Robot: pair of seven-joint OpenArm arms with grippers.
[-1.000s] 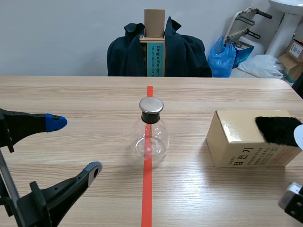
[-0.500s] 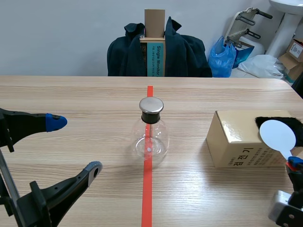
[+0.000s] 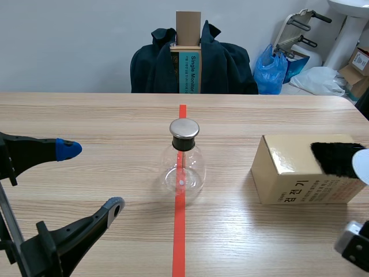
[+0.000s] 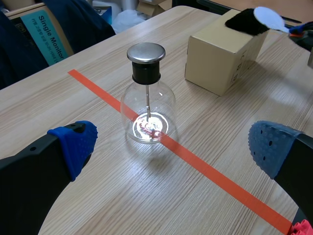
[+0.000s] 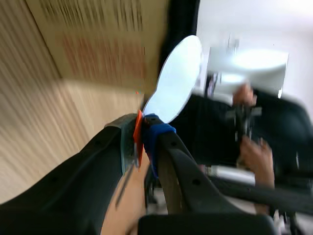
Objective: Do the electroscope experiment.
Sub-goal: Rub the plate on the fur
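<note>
Electroscope [image 3: 183, 164] sits dead centre of the frame in the scene view: a round clear glass flask with a flat metal cap and a thin rod running down inside, standing upright on the counter [image 3: 86, 115], right on the orange-red tape line. Left jaws are released, spread wide at the lower left of the frame, blue pad [image 3: 68, 149] at the far side and grey pad [image 3: 113, 205] at the near side, well short of the flask. In the left wrist view the flask is ahead of the gap between them, nothing gripped. Over at the right of the frame there's a tan cardboard box [image 3: 285, 173] lying on the counter, well apart from the flask, with a piece of black fur [image 3: 335, 158] on top of its far right end. Right jaws are clenched on the handle of a white disc paddle [image 5: 177, 78], pads pinching the orange bit just below the disc. The disc pokes in at the right edge of the frame, right up against the fur; can't tell if it's actually touching. Behind the counter, top middle, a chair with a dark jacket [image 3: 230, 66] draped on it holds a tall carton [image 3: 188, 55], with a blue bag [image 3: 271, 68] to its right.
</note>
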